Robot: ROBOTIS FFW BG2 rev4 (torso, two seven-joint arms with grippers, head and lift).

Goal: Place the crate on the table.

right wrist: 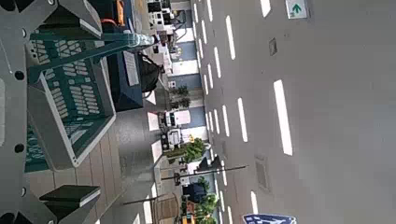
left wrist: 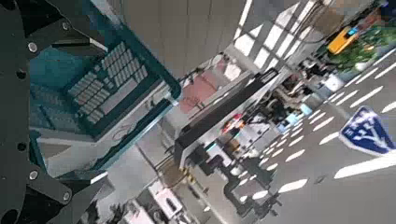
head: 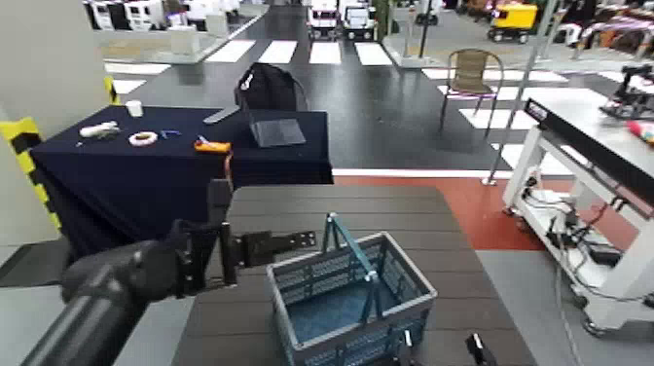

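The grey-blue lattice crate [head: 345, 292] with a teal floor and a thin teal hoop handle stands on the dark brown slatted table [head: 389, 209], near its front edge. My left gripper [head: 265, 222] is open and empty just left of the crate, level with its rim, with one finger pointing toward it. My right gripper [head: 440, 346] is open at the crate's front right corner, with only its fingertips showing. The crate also shows between the spread fingers in the left wrist view [left wrist: 93, 89] and in the right wrist view [right wrist: 70, 89].
A navy-draped table [head: 175, 165] stands behind on the left, holding a laptop [head: 277, 131], a tape roll [head: 143, 138] and an orange tool [head: 212, 147]. A white-framed workbench [head: 584, 127] stands on the right. A chair [head: 472, 73] is farther back.
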